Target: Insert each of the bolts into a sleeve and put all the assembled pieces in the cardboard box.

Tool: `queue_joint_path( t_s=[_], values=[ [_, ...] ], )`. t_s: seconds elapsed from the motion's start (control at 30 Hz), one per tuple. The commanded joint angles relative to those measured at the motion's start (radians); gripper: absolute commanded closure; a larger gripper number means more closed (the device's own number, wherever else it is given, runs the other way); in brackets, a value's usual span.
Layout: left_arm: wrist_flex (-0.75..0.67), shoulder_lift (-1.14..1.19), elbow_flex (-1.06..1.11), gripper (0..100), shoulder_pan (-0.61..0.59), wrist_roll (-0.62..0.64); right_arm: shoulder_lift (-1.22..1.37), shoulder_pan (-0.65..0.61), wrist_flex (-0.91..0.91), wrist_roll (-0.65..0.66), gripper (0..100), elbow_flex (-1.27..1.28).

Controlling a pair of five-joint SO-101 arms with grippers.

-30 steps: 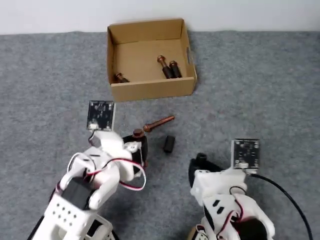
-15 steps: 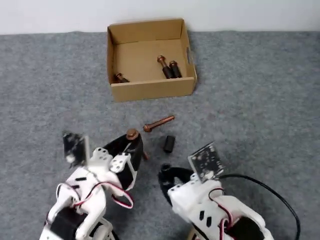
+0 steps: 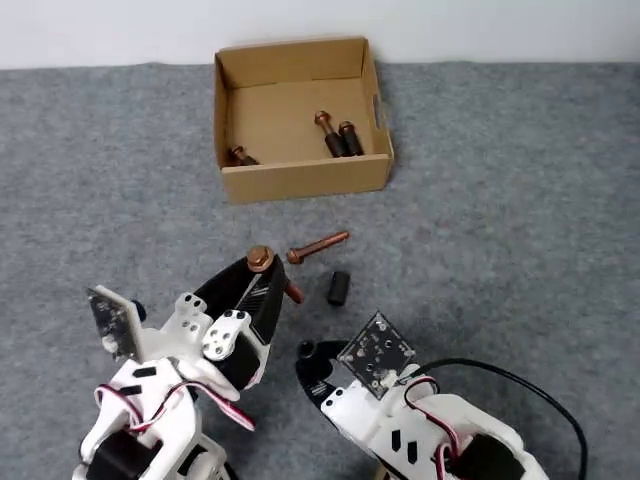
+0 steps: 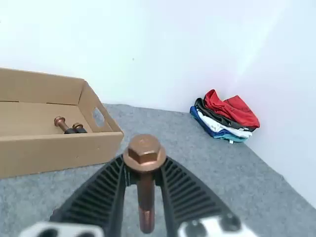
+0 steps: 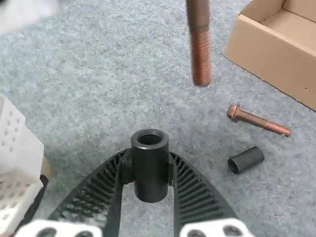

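Pieces [image 3: 335, 138] lie in the box [image 3: 300, 178]; your left gripper [image 4: 143, 165] clamps a bolt [image 4: 143, 157], your right gripper [image 5: 149, 160] a sleeve [image 5: 149, 170], unjoined; a spare bolt [image 3: 318, 246] and spare sleeve [image 3: 339, 288] await mid-table.

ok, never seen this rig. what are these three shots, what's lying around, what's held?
Two small white robot arms, the left arm and the right arm, sit side by side on grey carpet. The high view comes from a fixed camera looking down; each of the other two comes from a camera on an arm's wrist. The left gripper is shut on a copper bolt, head up. The right gripper is shut on a black sleeve, opening up; the bolt's threaded end hangs in the air apart from it, not yet in. On the carpet lie a loose bolt and a loose sleeve. The cardboard box holds what look like three sleeved bolts.
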Motion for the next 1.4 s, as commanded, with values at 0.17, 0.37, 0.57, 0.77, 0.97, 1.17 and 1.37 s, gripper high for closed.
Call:
queue_joint_path(
  t_s=[0.17, 0.37, 0.57, 0.77, 0.97, 1.17, 1.37],
  values=[
    [0.176, -0.006, -0.189, 100, 0.009, -0.008, 0.004, 0.062, -0.090, 0.057, 99.1, 0.008],
    [0.207, -0.005, -0.226, 100, 0.017, -0.008, 0.005, 0.062, -0.150, 0.135, 99.1, 0.018],
    [0.203, -0.003, -0.222, 100, 0.098, 0.015, 0.005, 0.061, -0.159, 0.173, 99.1, 0.020],
    [0.247, -0.003, -0.220, 100, 0.098, 0.015, 0.001, 0.064, -0.159, 0.175, 99.1, 0.015],
    [0.256, -0.003, -0.177, 100, 0.098, 0.015, -0.004, 0.064, -0.176, 0.172, 99.1, 0.012],
    [0.184, -0.005, -0.110, 100, 0.106, 0.015, 0.005, 0.061, -0.214, 0.175, 99.1, 0.012],
    [0.196, -0.003, -0.061, 100, 0.107, 0.014, 0.004, 0.061, -0.214, 0.175, 99.1, 0.012]
  ],
)
